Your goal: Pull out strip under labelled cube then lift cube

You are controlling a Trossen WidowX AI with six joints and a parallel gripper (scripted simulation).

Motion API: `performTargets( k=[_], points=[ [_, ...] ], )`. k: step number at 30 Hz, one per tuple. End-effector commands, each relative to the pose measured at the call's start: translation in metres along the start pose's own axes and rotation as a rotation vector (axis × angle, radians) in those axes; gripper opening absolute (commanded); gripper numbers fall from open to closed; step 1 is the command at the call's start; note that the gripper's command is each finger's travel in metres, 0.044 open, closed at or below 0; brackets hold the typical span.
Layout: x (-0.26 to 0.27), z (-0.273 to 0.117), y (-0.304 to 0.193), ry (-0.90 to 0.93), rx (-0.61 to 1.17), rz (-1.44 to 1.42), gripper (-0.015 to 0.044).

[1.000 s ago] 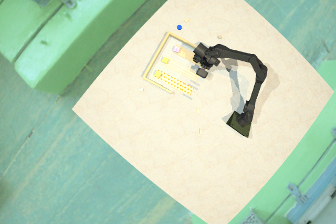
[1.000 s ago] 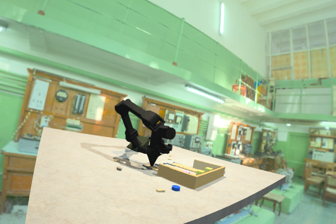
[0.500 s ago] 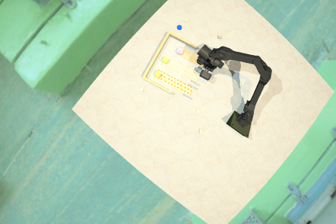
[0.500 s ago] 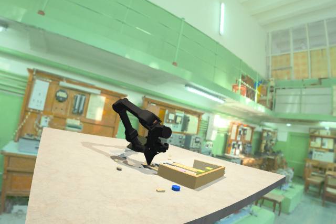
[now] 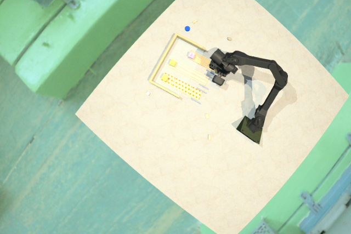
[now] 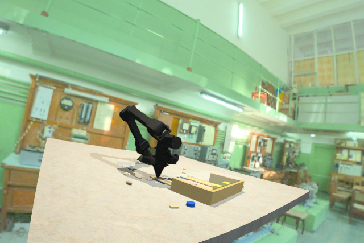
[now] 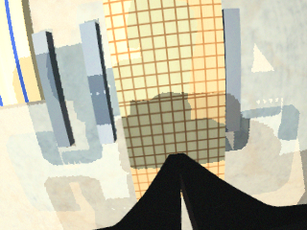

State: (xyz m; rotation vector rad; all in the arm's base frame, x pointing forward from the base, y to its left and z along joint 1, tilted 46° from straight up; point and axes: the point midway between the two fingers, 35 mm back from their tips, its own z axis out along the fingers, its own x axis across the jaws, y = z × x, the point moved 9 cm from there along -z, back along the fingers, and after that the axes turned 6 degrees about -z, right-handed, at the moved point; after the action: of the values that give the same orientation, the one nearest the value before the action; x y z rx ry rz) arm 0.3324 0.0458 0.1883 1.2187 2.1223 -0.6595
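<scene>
We are reaching our black arm [image 5: 252, 60] [image 6: 141, 118] across the pale table [image 5: 158, 141] [image 6: 96, 210] and pointing our gripper [image 5: 214, 68] [image 6: 158, 176] [image 7: 177, 160] down at the orange checked strip [image 5: 202, 59] [image 7: 165, 53]. We are holding its two fingers together, with nothing showing clamped between them. In the wrist view the tips are overlapping the strip near its outer end; we cannot tell whether they are touching it.

The labelled cube, a lilac one [image 5: 191, 55] [image 6: 193, 183] with a darker mark on top, is sitting on the inner end of that checked strip, inside the three-sided wooden wall [image 5: 163, 57] [image 6: 191, 190]. So the strip is still lying under the cube, and we are not lifting the cube.

Beside it, a pale strip with blue lines [image 5: 191, 73] [image 7: 10, 40] is lying roughly parallel, a yellow cube [image 5: 172, 62] standing at its inner end. Farther over, an orange-dotted strip [image 5: 182, 86] is carrying another yellow cube [image 5: 164, 77]. In the wrist view, one grey bar [image 7: 232, 67] is running along one side of the checked strip, and two more are lying between it and the blue-lined strip.

Outside the wall, a blue disc [image 5: 187, 28] [image 6: 190, 204] is resting near a small beige block [image 5: 194, 21] [image 6: 174, 206], while a brown pebble-like piece [image 5: 229, 39] [image 6: 128, 182] is lying apart from them.
</scene>
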Motion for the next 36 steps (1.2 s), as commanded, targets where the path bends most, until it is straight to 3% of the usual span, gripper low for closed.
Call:
performTargets(
  k=[1,36],
  points=[
    [0.001,0.006,-0.008,0.004,0.02,-0.007,0.0],
    [0.008,0.005,-0.061,0.005,0.022,-0.009,0.0]
  ],
)
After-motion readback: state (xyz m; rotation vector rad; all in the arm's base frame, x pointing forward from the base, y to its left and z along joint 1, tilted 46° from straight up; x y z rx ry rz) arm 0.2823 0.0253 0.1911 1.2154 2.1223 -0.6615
